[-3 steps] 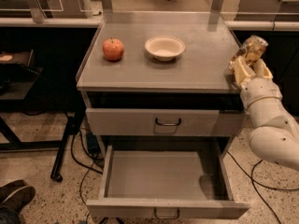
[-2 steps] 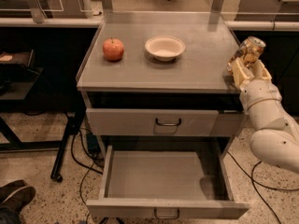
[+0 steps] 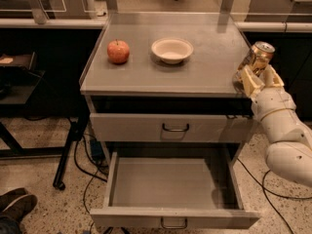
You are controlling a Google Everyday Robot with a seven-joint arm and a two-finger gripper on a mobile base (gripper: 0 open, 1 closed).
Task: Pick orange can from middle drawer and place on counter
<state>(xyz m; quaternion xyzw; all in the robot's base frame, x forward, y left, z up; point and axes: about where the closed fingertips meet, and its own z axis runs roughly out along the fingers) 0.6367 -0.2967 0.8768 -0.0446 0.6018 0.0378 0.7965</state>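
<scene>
The orange can [image 3: 257,56] is golden with a silver top and leans to the right, above the counter's [image 3: 195,67] front right corner. My gripper [image 3: 258,78] is shut on the can from the front right, with cream fingers [image 3: 249,82] on both sides of its lower body. I cannot tell whether the can's base touches the counter. Below, the middle drawer [image 3: 170,184] is pulled fully out, and nothing lies in it. The white arm reaches in from the lower right.
A red apple [image 3: 118,51] and a white bowl [image 3: 172,49] sit toward the back of the counter. The upper drawer [image 3: 175,127] is closed. Black cables trail on the floor on both sides of the cabinet. A shoe [image 3: 14,209] is at the lower left.
</scene>
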